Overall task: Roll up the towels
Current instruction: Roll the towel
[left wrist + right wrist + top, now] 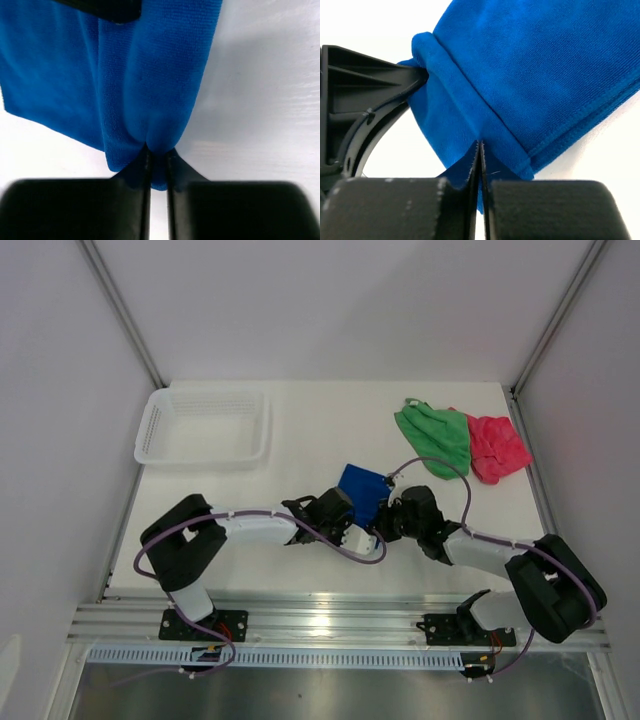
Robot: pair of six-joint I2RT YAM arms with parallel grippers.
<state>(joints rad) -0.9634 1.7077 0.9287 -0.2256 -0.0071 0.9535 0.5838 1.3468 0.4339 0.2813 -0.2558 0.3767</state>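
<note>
Because the left gripper (157,165) is clamped on a bunched fold of the blue towel (362,490) and the right gripper (480,165) is shut on nothing just over it close by, uneven turning could skew the roll, or the fold could slip free. That towel lies right of the basket (200,458) and nearer; farther right of the basket, the green towel (435,435) and pink-red towel (497,447) lie crumpled, touching.

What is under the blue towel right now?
Only white table shows around the blue towel. The left claw pinches its edge; the right claw is shut on nothing over it. The surface directly beneath the cloth is covered, so anything there cannot be seen.
</note>
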